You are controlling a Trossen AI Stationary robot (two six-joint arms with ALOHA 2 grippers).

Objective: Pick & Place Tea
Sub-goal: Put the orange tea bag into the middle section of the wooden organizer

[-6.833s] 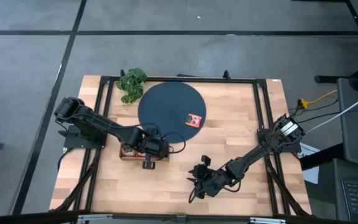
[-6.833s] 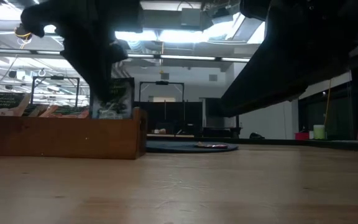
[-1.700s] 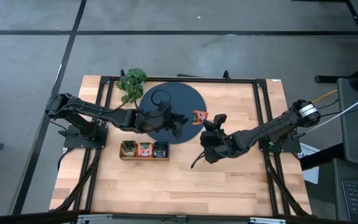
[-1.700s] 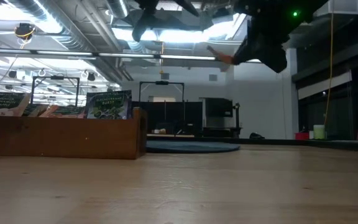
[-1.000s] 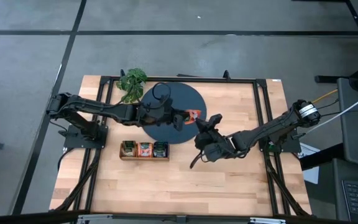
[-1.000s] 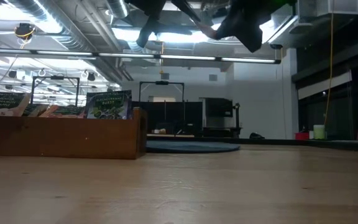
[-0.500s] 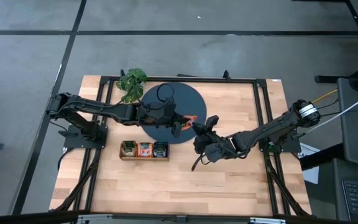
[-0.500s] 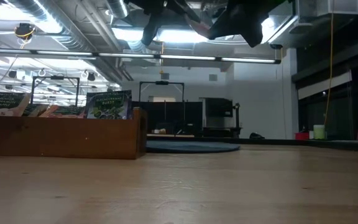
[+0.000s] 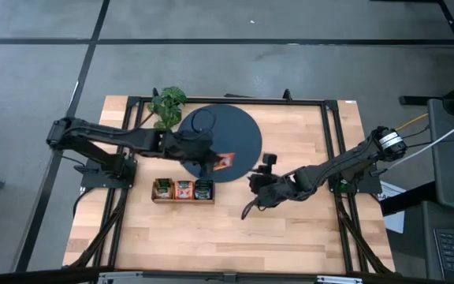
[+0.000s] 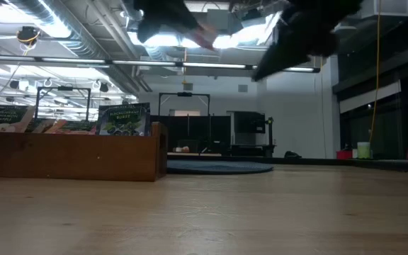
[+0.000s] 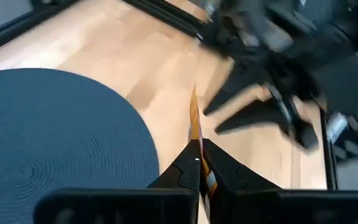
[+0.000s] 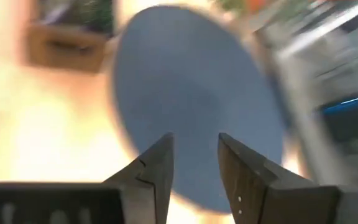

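Note:
An orange-red tea sachet (image 9: 224, 162) hangs above the near right rim of the dark disc (image 9: 217, 134), with my left gripper (image 9: 211, 163) shut on it. In the left wrist view the sachet (image 11: 194, 121) shows edge-on. My right gripper (image 9: 261, 169) stands open just right of the sachet, apart from it, with nothing between its fingers (image 12: 160, 162). Several more sachets (image 9: 183, 188) stand upright in the brown wooden tray (image 9: 156, 199) near the disc's front. My left gripper pinches the orange-red sachet between its two fingers (image 11: 182, 174) at its near end (image 11: 196, 142). The fingers come from the table's left, slanting a little downward. The sachet sticks out past the fingertips toward the right arm, held clear of the disc and the table.
A leafy green plant (image 9: 168, 105) stands at the disc's far left. The tray (image 10: 69, 152) sits between the disc and the table's near edge. Bare wood (image 9: 211, 233) lies along the near side and at the right, under the right arm.
The orange-red sachet has passed from my right gripper to my left. My left gripper reached it over the disc's right rim, took hold and drew back toward the table's left and near edge with it. My right gripper let go and stands apart from it.

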